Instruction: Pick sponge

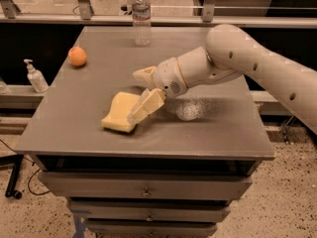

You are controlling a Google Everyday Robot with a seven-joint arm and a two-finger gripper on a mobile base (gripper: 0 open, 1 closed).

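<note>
Grey drawer fronts (146, 192) fill the bottom of my frame, stacked under the table and all shut, so I cannot see what they hold. Above them is the flat grey table top (223, 133).

The sponge (119, 113) lies flat on it, left of centre and towards the near edge. It is a pale yellow foam pad. Its long axis runs from near to far, and the far end leans a little to the right of frame.

The gripper (134, 96) sits at the sponge's right side, low over the table, with its jaws spread well apart. The nearer finger (146, 105) slants down across the sponge's right edge. I cannot tell whether it touches the foam. The other finger (144, 75) sits just beyond the sponge's far end. The pale arm (257, 63) comes in from the right edge of frame.

Further back, near the table's left edge, an orange (77, 56) sits well apart from the sponge. Off the table at the left of frame, a pump bottle (35, 77) stands upright on a lower ledge (20, 95). At the far edge, top centre, a clear water bottle (141, 15) stands upright with its cap on. I cannot tell how full it is.
</note>
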